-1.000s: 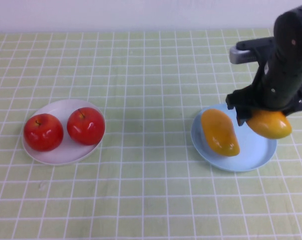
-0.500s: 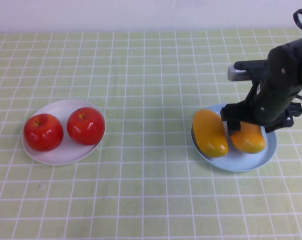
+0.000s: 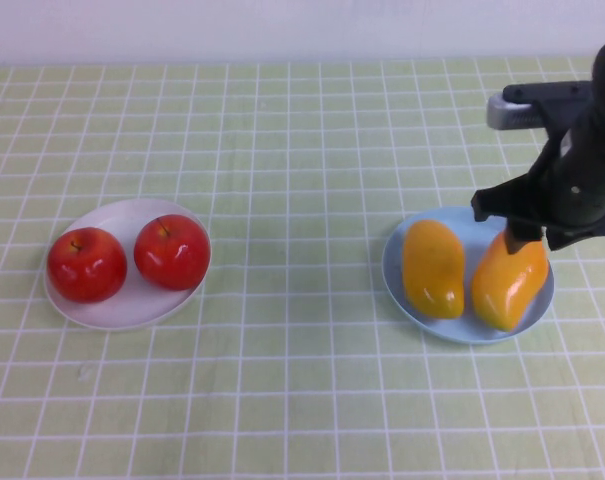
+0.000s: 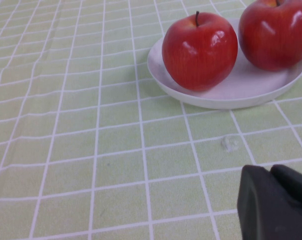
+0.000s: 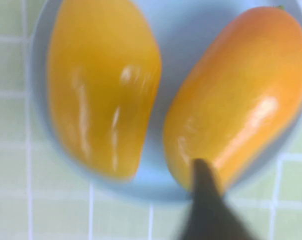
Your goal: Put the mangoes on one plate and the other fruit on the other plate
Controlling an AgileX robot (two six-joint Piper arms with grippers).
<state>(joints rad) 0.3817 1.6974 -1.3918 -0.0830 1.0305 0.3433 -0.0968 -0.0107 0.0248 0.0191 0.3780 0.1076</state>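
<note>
Both mangoes (image 3: 469, 278) lie side by side on the blue plate (image 3: 410, 290), so sorting looks finished. The right gripper (image 3: 527, 238) hangs above them, jaws apart. The left gripper (image 4: 278, 200), jaws together, rests near the white plate (image 3: 117, 312) with the apples (image 3: 132, 258).

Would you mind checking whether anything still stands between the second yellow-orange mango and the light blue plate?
Nothing visible does: that mango already lies on the light blue plate beside the other mango, with the right gripper just above it. The left gripper is shut, near the white plate.
</note>
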